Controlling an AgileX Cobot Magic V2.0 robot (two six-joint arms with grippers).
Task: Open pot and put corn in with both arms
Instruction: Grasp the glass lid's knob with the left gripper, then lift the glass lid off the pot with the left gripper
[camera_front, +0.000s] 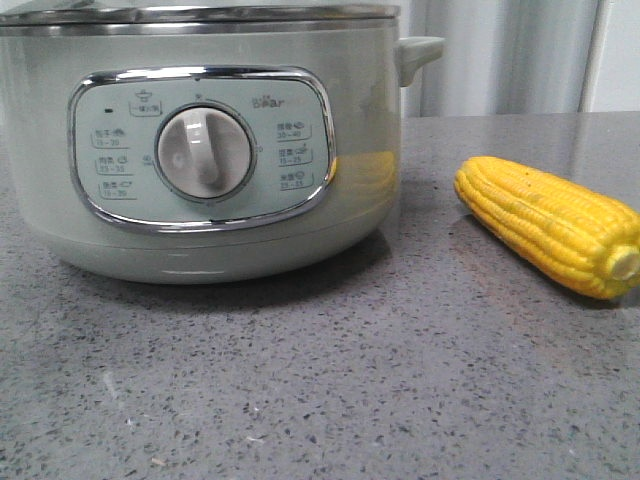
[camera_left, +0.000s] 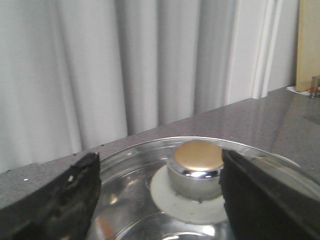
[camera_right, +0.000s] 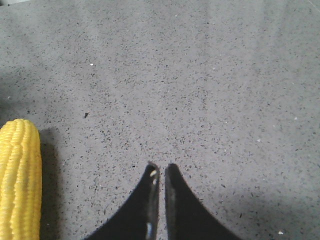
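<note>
We see the pot (camera_front: 200, 150) standing on the grey table (camera_front: 320, 400), on the left side in the front view, with its control panel (camera_front: 200, 148) and white dial (camera_front: 205, 152) turned toward the camera. Its lid (camera_left: 150, 200) is on. The corn (camera_front: 550, 225) lies on the table to the right of the pot, apart from it, and its pale stub end points toward the camera and to the right. In the left wrist view, the left gripper (camera_left: 160, 192) is spread wide above the glass lid, and the knob (camera_left: 197, 167) with its golden top sits between the two dark fingers (camera_left: 55, 200); we cannot tell if the fingers touch it. In the right wrist view, the right gripper (camera_right: 159, 172) hangs over the bare table with its fingertips (camera_right: 150, 180) nearly pressed together, and it holds nothing. The corn (camera_right: 20, 180) lies beside this gripper, not touching it. Pale curtains (camera_left: 125, 65) hang behind the table.
</note>
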